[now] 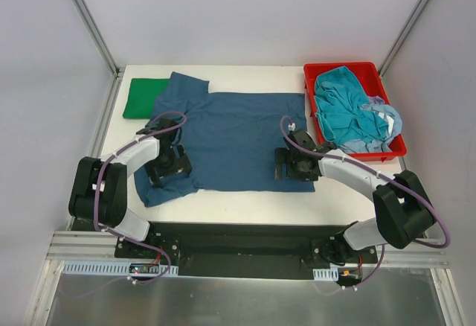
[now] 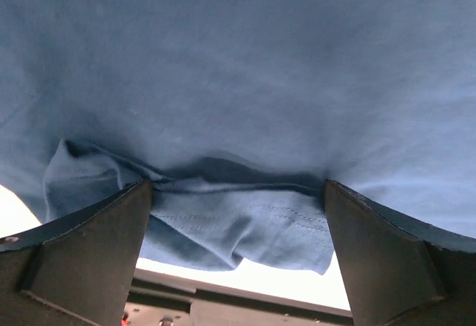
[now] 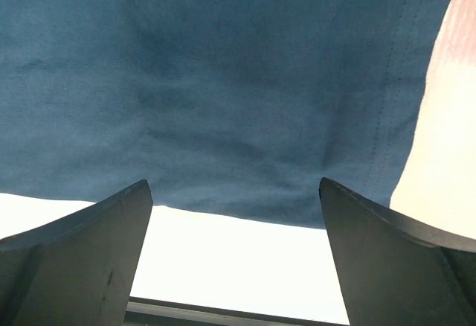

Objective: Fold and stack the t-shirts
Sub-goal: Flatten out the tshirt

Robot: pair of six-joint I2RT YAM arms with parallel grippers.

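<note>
Navy t-shirt [image 1: 238,136] lies spread flat. Left gripper [image 2: 238,192] sits at its near-left corner, jaws wide, a bunched fold between the fingers, not clamped. Right gripper [image 3: 236,192] is over its near-right edge, jaws wide, holding nothing. Folded green t-shirt [image 1: 145,97] touches its far-left sleeve. Red bin [image 1: 338,66] just right of it holds the teal t-shirt [image 1: 342,110] and pale blue t-shirt [image 1: 383,129].

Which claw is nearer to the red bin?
Right. The right claw hovers over the near right corner of the navy t-shirt, close beside the red bin. The left claw is at its left side, far off.
</note>
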